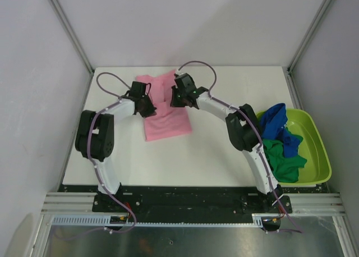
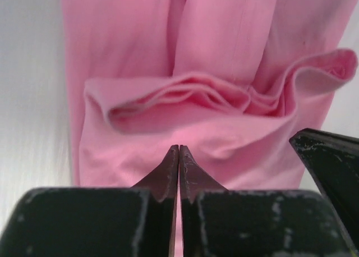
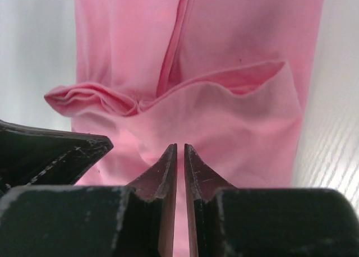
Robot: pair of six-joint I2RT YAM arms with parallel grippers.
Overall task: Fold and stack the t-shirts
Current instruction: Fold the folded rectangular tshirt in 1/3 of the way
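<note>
A pink t-shirt [image 1: 165,114], already narrowed into a strip, lies at the upper centre of the white desk [image 1: 196,156]. Its long axis runs from the top of the frame down toward the middle, leaning a little to the right. Which end is the neck cannot be told.

2 arms work over its middle side by side. The left arm's fingers [image 2: 168,167] are pressed flat together at the cloth, though whether any fabric is caught between them cannot be told. The right arm's fingers [image 3: 165,167] stand a thin slit apart with pink in the gap, seemingly empty above the shirt. Just ahead of both, the cloth is rucked into a soft ridge across its width.

The risks look plain. If 1 side gets no real hold, a pull would drag the strip askew or open the lengthwise folds. The ridge could also be trapped as a crease, and the 2 wrists are close enough to knock each other.

At the right edge, a blue t-shirt [image 1: 276,119] and a green t-shirt [image 1: 283,159] wait, bundled in a lime tub [image 1: 317,150].
</note>
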